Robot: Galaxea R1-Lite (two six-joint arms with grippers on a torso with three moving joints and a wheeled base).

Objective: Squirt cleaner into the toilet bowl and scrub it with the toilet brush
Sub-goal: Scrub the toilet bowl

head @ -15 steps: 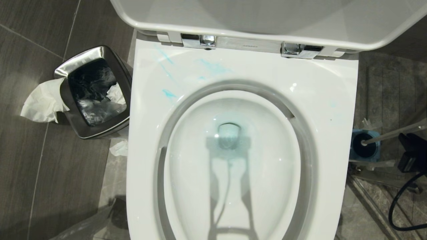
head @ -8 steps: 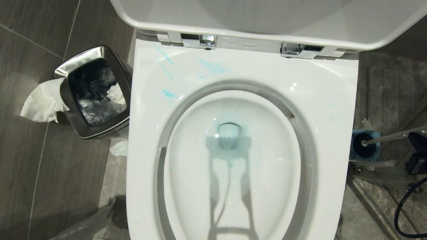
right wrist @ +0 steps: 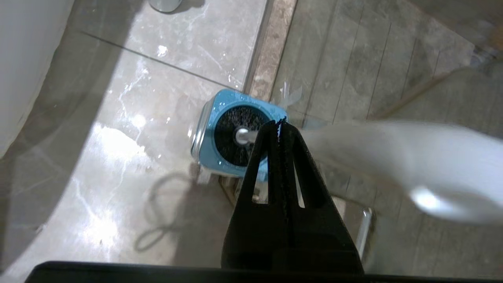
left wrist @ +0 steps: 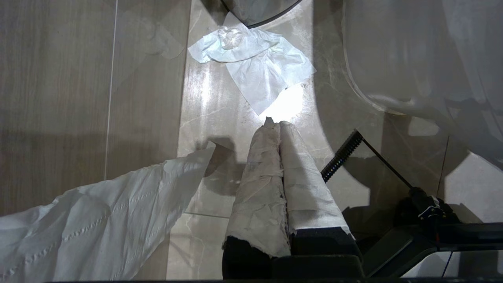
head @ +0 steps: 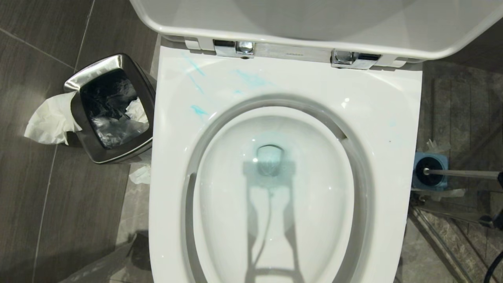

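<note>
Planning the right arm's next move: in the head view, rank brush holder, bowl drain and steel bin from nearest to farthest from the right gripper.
1. Brush holder, just right of the toilet, nearest the right gripper at the frame's right edge.
2. Bowl drain, centre.
3. Steel bin, far left.

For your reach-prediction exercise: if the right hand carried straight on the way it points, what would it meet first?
Probably the toilet brush standing in its blue holder: the shut right hand aims at the bristle head, though depth is unclear.

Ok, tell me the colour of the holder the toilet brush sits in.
Light blue holder, clearest in the right wrist view.
</note>
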